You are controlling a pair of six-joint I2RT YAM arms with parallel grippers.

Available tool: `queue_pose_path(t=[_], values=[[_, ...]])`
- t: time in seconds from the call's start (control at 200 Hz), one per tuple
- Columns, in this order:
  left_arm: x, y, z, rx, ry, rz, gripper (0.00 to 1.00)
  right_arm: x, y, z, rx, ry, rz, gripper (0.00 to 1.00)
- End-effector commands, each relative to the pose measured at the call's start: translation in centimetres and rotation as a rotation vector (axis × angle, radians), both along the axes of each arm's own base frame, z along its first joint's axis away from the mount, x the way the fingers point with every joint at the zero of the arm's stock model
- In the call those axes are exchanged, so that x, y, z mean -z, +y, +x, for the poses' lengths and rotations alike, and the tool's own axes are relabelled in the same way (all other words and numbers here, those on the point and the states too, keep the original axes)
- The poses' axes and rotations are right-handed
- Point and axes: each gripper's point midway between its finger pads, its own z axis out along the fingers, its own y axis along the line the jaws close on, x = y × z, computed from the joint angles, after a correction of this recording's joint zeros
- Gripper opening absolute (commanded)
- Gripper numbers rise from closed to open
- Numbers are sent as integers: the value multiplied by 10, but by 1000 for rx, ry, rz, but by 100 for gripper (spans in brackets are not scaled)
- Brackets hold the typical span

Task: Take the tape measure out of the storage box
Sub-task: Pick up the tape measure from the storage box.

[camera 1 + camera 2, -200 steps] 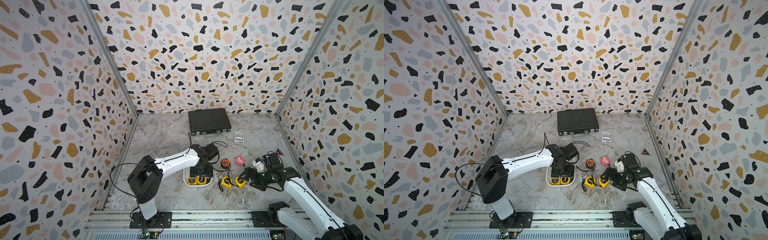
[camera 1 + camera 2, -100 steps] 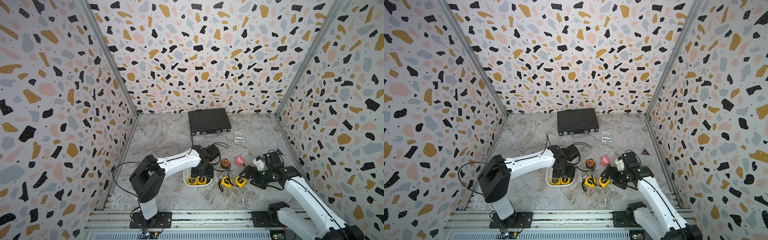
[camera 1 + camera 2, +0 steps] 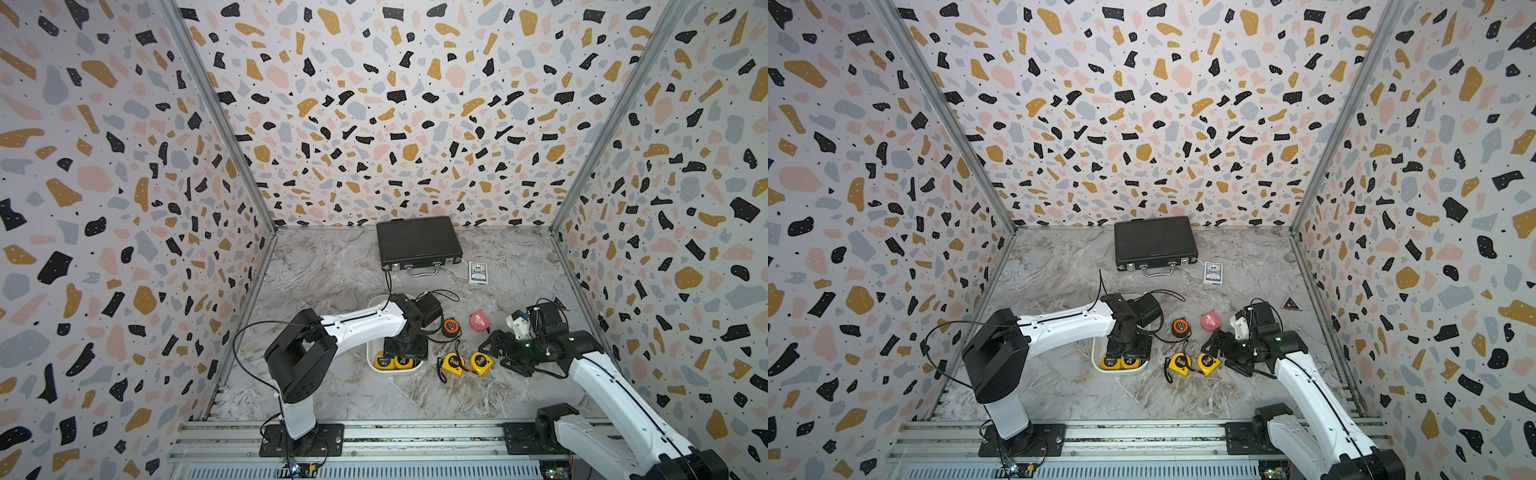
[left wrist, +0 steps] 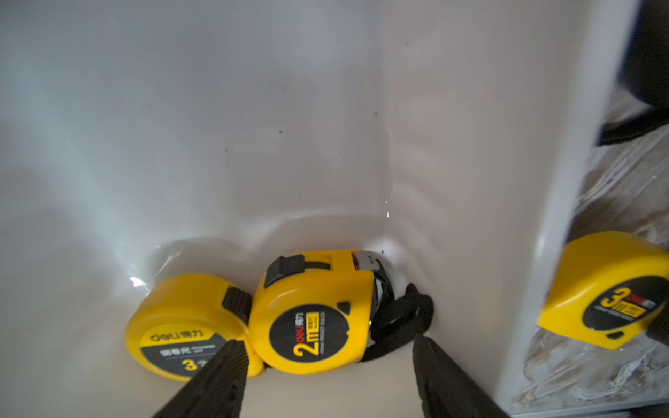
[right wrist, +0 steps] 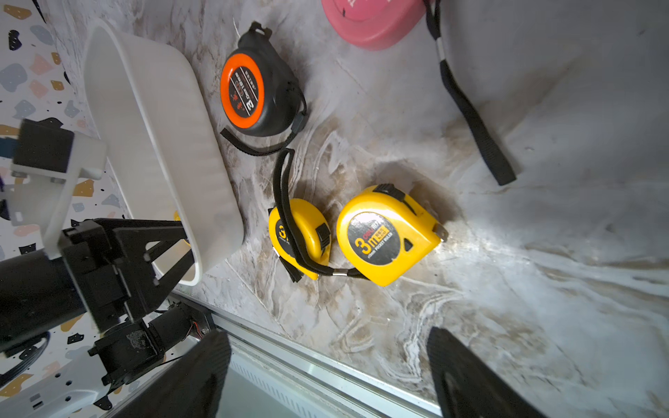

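The white storage box (image 3: 395, 371) (image 3: 1096, 353) sits front centre on the marble table, with two yellow tape measures in its near end. My left gripper (image 3: 402, 354) (image 4: 325, 343) reaches down into it, open. Its fingers (image 4: 224, 365) straddle the tape measure marked 2 m (image 4: 311, 318). One tip lies at the seam with the 3 m tape measure (image 4: 177, 325); the other stands clear beside the black wrist strap (image 4: 402, 318). My right gripper (image 3: 505, 353) (image 5: 327, 347) is open and empty, right of the box, low over the table.
Outside the box lie two yellow tape measures (image 3: 452, 363) (image 3: 482, 360), a black-and-orange one (image 3: 450, 327) and a pink one (image 3: 478, 322). A black briefcase (image 3: 417, 243) and a card pack (image 3: 478, 273) are at the back. The metal rail (image 5: 325, 365) borders the table's front.
The left jaws have narrowed a little around the 2 m tape measure, and the left arm has shifted slightly. The right arm has shifted slightly too.
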Motion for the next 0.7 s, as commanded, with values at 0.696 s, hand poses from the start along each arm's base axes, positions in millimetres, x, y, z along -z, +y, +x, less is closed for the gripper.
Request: queue_pose_path(t=[0.696], values=[[7,0,-3,-62,-22,-30,74,-14,-2,7,1,-42,-13,91]])
